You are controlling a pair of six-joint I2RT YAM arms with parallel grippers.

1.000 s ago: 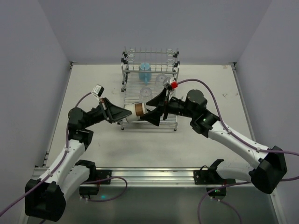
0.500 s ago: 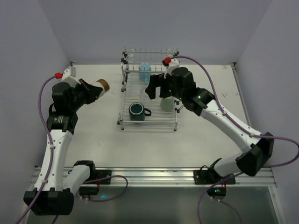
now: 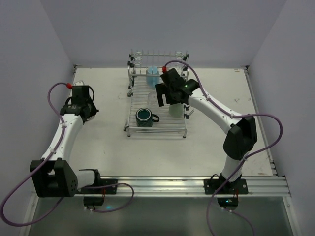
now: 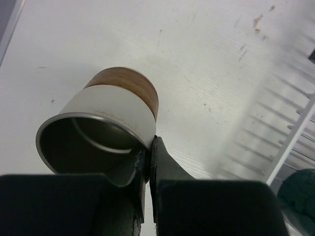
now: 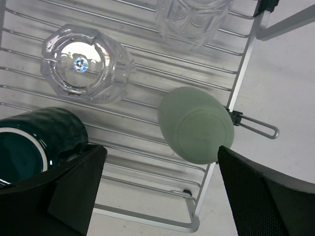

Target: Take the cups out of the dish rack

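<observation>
Teal mug [image 5: 34, 140]; pale green cup [image 5: 196, 125]; chrome rack [image 5: 240, 73]

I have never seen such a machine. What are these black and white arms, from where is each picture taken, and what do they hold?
These are two robot arms, fixed at the near edge of a white table. Each ends in a two-finger gripper. The wide picture comes from a fixed camera above and behind them; the other two come from a camera on each wrist. On the table stands a chrome wire dish rack. It holds a dark teal mug with a handle, a pale green cup, a light blue cup and two clear tumblers. The left gripper is shut on the rim of a beige metal cup with a brown band, over the table, apart from the rack. The right gripper is open above the rack and holds nothing.
</observation>
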